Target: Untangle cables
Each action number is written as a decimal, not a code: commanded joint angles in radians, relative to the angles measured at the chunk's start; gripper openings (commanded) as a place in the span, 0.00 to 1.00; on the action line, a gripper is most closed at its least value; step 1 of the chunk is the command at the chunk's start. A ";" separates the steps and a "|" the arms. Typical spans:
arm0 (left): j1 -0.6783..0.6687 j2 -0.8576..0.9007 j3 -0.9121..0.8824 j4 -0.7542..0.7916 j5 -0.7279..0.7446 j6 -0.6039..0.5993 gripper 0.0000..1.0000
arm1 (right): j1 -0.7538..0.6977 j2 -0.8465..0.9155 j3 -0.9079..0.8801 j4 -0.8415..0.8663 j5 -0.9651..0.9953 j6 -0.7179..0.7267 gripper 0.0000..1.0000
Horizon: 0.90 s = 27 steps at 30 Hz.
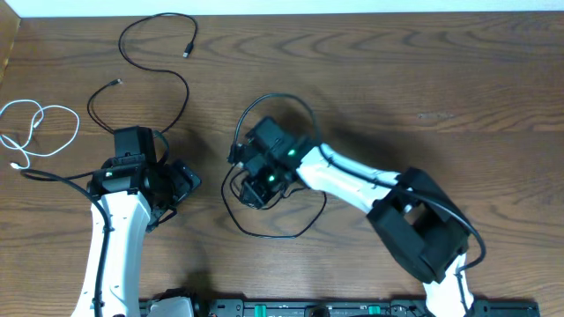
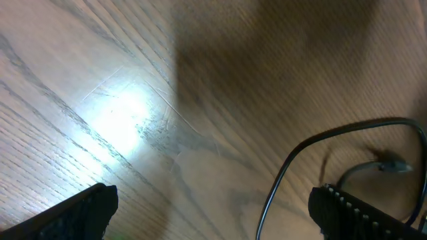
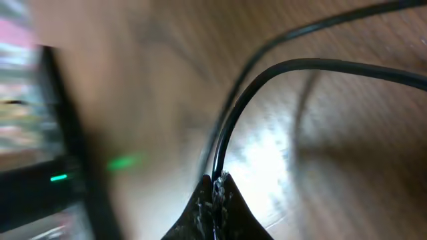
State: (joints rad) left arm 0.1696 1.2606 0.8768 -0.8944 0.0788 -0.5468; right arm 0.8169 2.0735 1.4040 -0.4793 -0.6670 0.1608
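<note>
Three cables lie apart on the wooden table. The white cable (image 1: 40,128) is looped at the far left. One black cable (image 1: 150,53) curves at the upper left. The second black cable (image 1: 275,234) loops around the table's middle. My right gripper (image 1: 256,180) is shut on this cable; in the right wrist view the fingers (image 3: 217,193) pinch the black cord (image 3: 280,70) just above the table. My left gripper (image 1: 181,187) is open and empty to the left of it. In the left wrist view a black cord (image 2: 283,177) with a small plug (image 2: 393,165) lies on the table by its right finger.
The arms' bases and a black rail (image 1: 291,308) sit along the table's front edge. The table's left edge (image 1: 7,53) is close to the white cable. Thicker arm cables run along both arms.
</note>
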 commanded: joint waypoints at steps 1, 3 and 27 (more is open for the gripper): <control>0.004 0.007 0.006 -0.006 -0.013 -0.005 0.96 | -0.034 -0.061 -0.003 -0.015 -0.246 0.030 0.01; 0.004 0.007 0.006 -0.006 -0.013 -0.005 0.97 | -0.041 -0.061 -0.004 -0.019 -0.318 0.030 0.01; 0.004 0.007 0.006 -0.006 -0.013 -0.005 0.96 | -0.028 -0.060 -0.004 -0.266 0.096 0.047 0.50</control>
State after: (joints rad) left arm 0.1696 1.2606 0.8768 -0.8948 0.0784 -0.5468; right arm 0.7734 2.0357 1.4025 -0.7330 -0.6857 0.2096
